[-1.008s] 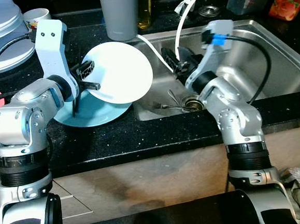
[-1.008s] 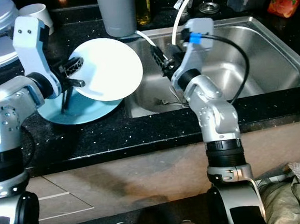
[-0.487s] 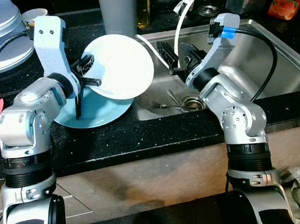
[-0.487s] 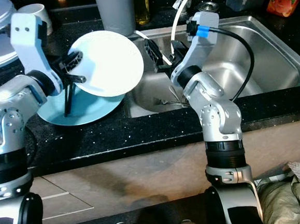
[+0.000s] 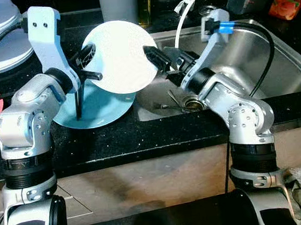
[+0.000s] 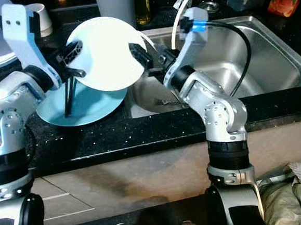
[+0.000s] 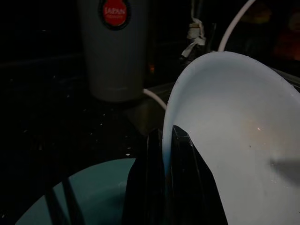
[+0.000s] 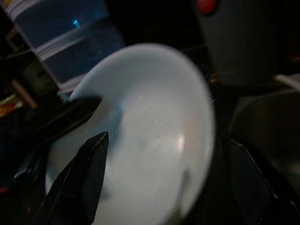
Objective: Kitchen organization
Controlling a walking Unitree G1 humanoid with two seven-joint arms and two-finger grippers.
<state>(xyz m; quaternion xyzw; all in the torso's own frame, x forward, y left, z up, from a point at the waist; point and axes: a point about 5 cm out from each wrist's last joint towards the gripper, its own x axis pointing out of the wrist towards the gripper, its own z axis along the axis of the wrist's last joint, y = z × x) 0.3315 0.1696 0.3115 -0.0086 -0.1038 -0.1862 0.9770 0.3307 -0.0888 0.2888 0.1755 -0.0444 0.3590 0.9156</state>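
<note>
Left gripper (image 5: 87, 70) pinches the left rim of the round white ceramic plate (image 5: 119, 56), held tilted, upper centre of frame. Right gripper (image 5: 159, 59), fingers spread wide, straddles the plate's right edge; contact unclear. Beneath: light-blue plate (image 5: 95, 107) on black speckled countertop (image 5: 116, 141). Stainless sink (image 5: 271, 61) to the right, grey tumbler (image 7: 115, 47) behind, near the white plate's top.

Raised plate (image 5: 119, 55) above counter plate (image 5: 95, 107), left of sink (image 5: 271, 56); tumbler (image 5: 118, 3) behind.
</note>
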